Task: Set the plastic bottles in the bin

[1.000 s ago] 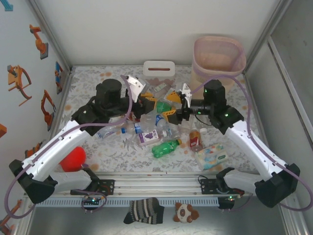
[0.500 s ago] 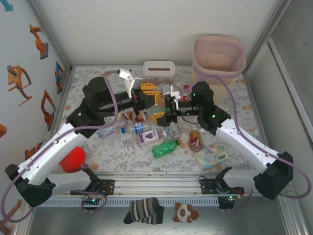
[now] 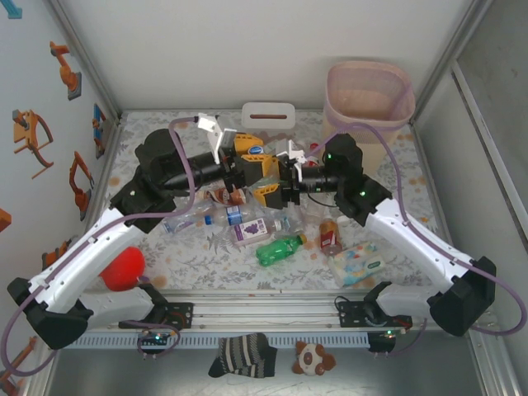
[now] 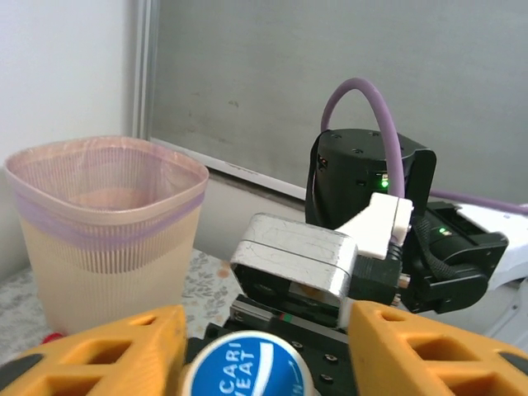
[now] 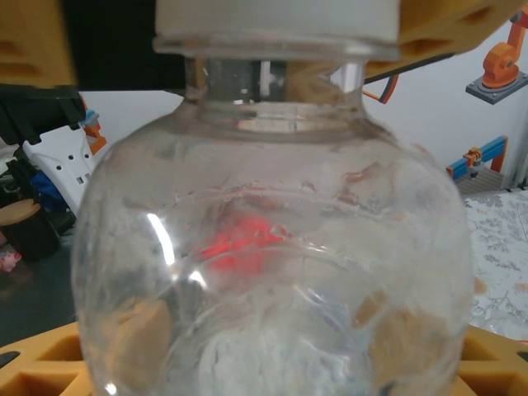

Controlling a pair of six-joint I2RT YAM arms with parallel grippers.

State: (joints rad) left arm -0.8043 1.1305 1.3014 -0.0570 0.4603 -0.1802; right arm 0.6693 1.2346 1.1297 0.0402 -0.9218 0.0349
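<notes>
Top external view: 2 arms meet nose to nose above the table point(image 3: 198, 264); I judge the step in hand to be a handover from left to right.
Left gripper point(image 4: 266, 351): jaws partly spread. 1 orange finger touches the blue cap point(image 4: 243, 370) and the other stands apart from it, so nothing is pinched.
Clear bottle point(image 5: 272, 247): off the table, between the 2 grippers. Its cap end sits inside the left fingers and its body inside the right fingers.
Right gripper point(image 5: 272, 367): its fingers appear pressed against both sides of the bottle's body, so it looks to be the one carrying.
Bin point(image 3: 369, 91): near the right gripper, behind it and toward its outer side, mouth open upward.
Doing it well: back the left gripper straight off along the bottle's axis, so the touching finger does not drag the cap. Squeeze firmly without crushing the thin plastic. Let go only when the bottle is over the bin's rim.
Risk: the bottle may pivot in a grip far from its cap, and the loose bottles point(image 3: 280, 247) lying below the grippers could be knocked.
</notes>
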